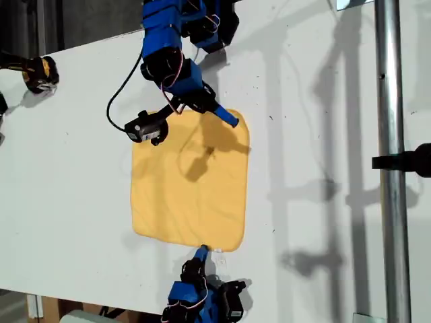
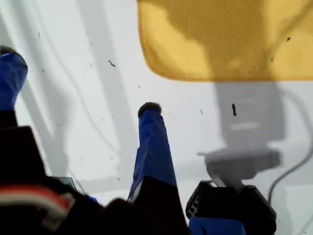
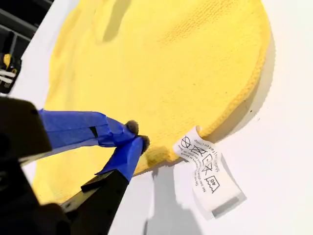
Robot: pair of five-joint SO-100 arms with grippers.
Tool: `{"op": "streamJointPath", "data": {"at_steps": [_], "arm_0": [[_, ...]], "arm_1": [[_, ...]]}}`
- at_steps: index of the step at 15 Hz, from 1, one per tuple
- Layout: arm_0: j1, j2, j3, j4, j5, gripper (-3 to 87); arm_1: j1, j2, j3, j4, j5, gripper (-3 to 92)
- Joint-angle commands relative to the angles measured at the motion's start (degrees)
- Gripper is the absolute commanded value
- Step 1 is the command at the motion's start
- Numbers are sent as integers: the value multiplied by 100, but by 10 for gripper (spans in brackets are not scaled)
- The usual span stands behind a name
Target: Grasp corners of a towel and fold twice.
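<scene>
The yellow-orange towel (image 1: 188,178) lies flat and unfolded on the white table (image 1: 323,202). My first gripper (image 1: 202,111) hovers over the towel's far edge in the exterior view, one blue finger (image 1: 225,120) reaching toward the far corner (image 1: 239,121) on that view's right. Its wrist view shows the gripper (image 2: 80,81) open, fingers (image 2: 152,137) wide apart above bare table, with a rounded corner (image 2: 151,58) just ahead. My second gripper (image 1: 201,253) is at the near edge beside the white care label (image 3: 205,169). Its fingertips (image 3: 131,128) meet on the hem of the towel (image 3: 161,63).
A metal pole (image 1: 387,134) with a black clamp (image 1: 407,161) stands at the exterior view's right. A black and yellow object (image 1: 40,73) sits at that view's far left. The first arm's black camera (image 1: 145,126) hangs on a cable over the towel's far edge.
</scene>
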Motion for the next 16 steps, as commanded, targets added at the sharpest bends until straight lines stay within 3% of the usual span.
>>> {"op": "streamJointPath", "data": {"at_steps": [1,6,16], "arm_0": [[53,18,9,0,-70,-13],[26,18,9,0,-79,-13],[18,18,9,0,-123,-13]], "arm_1": [[-26,-237,44,-264,26,446],[-44,-1028,606,-1239,9,441],[272,-1951,2004,-2276,396,421]]}}
